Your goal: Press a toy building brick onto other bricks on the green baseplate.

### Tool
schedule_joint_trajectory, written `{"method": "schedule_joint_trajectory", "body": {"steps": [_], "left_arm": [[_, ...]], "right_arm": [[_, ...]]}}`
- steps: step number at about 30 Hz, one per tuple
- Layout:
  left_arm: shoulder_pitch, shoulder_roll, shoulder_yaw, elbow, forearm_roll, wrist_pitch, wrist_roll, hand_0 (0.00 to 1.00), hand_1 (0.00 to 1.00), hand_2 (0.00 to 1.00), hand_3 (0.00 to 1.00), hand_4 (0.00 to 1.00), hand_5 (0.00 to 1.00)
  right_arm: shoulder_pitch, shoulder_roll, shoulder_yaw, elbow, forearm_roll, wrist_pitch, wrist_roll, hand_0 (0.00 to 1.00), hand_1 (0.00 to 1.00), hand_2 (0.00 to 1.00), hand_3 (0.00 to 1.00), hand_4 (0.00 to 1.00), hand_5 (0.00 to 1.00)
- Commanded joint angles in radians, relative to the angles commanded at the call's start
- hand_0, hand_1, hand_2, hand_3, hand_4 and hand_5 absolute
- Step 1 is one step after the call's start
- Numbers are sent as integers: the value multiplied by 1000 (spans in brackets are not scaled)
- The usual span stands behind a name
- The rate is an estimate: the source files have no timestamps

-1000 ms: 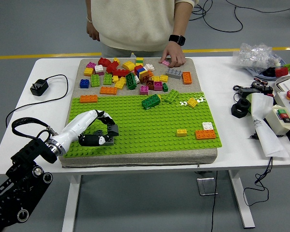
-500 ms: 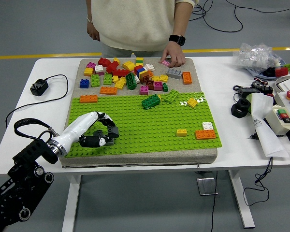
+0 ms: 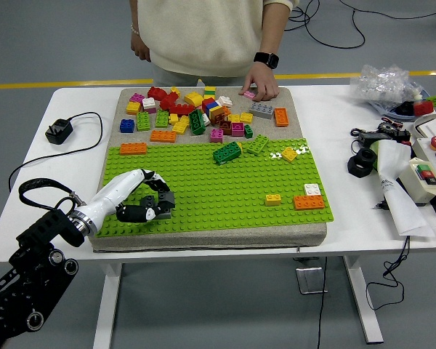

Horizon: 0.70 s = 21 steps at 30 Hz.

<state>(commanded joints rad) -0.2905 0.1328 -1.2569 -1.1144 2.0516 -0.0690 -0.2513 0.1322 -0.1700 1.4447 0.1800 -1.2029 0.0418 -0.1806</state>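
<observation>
Here the left hand (image 3: 142,200) rests on the green baseplate (image 3: 218,189) near its front left corner, fingers curled narrowly, holding a dark grey brick. An orange brick (image 3: 309,202) lies near the front right corner, long axis along the front edge, a white brick (image 3: 312,189) touching behind it.

The robot's left arm (image 3: 36,247) is black and chunky, with round joint housings, small silver screws and a black cable looping over its wrist. A silver ring joins it to the left hand (image 3: 134,200), which has a white shell and black segmented fingers (image 3: 158,206). The person (image 3: 211,36) wears a cream top, a black smartwatch (image 3: 265,59) and a beaded bracelet (image 3: 134,30).
</observation>
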Motion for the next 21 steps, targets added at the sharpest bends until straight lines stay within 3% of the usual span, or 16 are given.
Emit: {"method": "schedule_joint_trajectory", "body": {"steps": [21], "left_arm": [[3, 3, 1, 20, 2, 0, -4, 780, 645, 531, 564, 530, 2]], "right_arm": [[0, 1, -2, 0, 3, 0, -2, 786, 711, 759, 768, 998, 691]]}}
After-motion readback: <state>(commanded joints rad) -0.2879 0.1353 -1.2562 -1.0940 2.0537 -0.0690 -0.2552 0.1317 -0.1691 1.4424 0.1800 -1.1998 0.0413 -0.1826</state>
